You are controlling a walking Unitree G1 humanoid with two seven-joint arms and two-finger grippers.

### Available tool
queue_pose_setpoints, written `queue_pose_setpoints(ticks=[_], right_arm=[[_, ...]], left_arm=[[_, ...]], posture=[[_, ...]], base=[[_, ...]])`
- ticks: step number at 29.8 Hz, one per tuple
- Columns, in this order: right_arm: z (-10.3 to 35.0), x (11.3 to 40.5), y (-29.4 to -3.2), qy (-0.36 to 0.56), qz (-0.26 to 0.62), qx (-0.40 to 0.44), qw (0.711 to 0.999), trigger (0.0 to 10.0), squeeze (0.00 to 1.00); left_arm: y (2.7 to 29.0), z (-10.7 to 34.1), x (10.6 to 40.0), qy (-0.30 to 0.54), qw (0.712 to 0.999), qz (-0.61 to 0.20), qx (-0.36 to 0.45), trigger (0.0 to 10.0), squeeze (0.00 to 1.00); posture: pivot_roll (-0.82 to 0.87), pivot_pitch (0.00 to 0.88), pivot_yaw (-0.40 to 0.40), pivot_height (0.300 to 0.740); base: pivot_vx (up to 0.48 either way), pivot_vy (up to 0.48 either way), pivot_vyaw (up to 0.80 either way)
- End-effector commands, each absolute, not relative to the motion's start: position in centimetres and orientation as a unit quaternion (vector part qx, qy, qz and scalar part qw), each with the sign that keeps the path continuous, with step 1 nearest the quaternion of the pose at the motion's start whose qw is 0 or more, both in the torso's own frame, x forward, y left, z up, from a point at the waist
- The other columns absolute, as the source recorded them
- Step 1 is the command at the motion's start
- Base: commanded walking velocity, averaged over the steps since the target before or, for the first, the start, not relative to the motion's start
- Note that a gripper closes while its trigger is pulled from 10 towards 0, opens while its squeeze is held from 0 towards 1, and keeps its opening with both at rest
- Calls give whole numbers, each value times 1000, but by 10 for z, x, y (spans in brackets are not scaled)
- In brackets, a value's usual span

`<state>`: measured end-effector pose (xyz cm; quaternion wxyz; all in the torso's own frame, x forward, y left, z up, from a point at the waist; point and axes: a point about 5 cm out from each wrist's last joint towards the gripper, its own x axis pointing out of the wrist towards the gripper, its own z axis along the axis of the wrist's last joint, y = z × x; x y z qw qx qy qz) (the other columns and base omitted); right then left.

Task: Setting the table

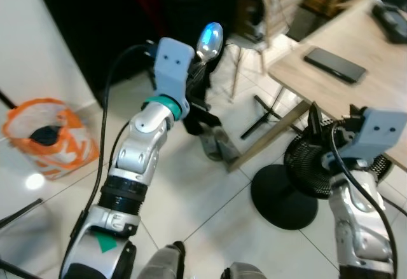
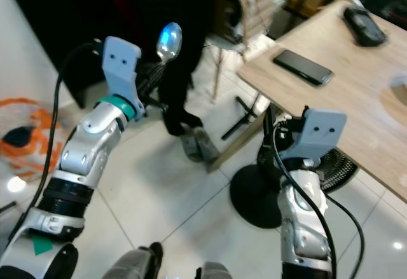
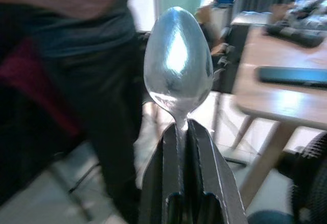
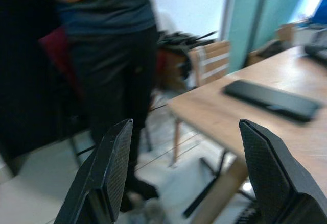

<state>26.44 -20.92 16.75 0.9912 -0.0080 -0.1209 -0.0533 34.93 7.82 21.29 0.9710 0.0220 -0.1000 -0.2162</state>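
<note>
Because the spoon (image 3: 178, 63) is pinched only at its thin handle by the closed left gripper (image 3: 186, 132), raised well apart from the table (image 1: 356, 91), while the right gripper (image 4: 189, 175) is held wide open and empty, it may be twisted or dropped near the person (image 4: 115, 55).

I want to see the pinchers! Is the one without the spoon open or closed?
Open. The right gripper has its two black fingers spread wide apart, nothing between them, the wooden table beyond.

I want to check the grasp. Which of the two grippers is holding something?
The left gripper: its fingers are shut on the handle of a spoon, bowl upward. The right gripper is wide open with nothing between its fingers.
</note>
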Motion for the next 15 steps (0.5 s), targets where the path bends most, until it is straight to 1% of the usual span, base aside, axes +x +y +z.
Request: queue_pose_setpoints(ticks=[1,15], right_arm=[[162,263,-212,-108,-59,-6,992,10000,0],[162,263,-211,-107,-56,-8,993,10000,0]], left_arm=[[77,209,349,-93,971,-219,24,10000,0],[76,209,349,-91,971,-221,24,10000,0]], posture=[[-12,0,41,740],[-13,0,42,740]], base=[[0,0,763],[0,0,763]])
